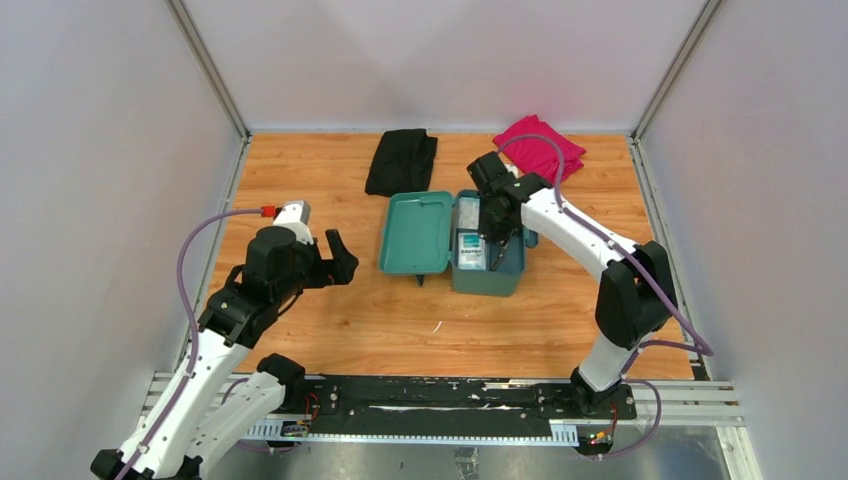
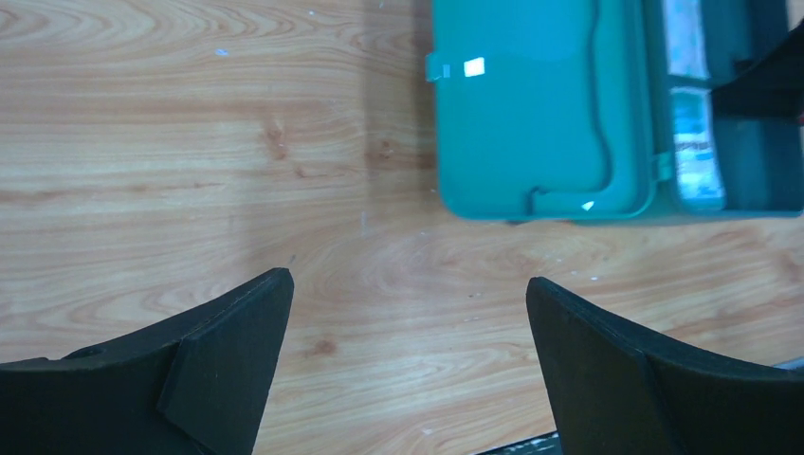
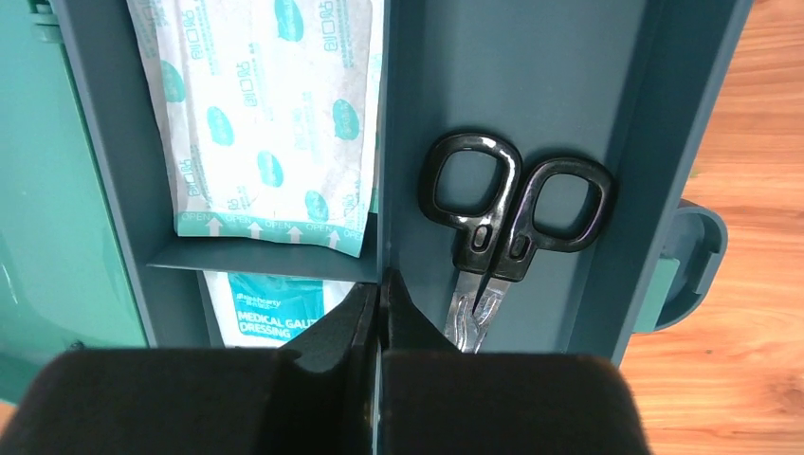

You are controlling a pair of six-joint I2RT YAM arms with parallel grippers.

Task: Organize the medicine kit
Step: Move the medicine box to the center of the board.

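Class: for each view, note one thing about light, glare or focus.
Top view: even, soft light on the table. Left wrist view: small white glints on the lid. Right wrist view: the scissors glint; the right hand, very close, looks soft.

A wood-grain counter seen from above. Near its middle lies an open teal medicine kit, its lid laid flat to the left of the box. Along the far edge lie a folded black cloth, just behind the lid, and a pink cloth further right.
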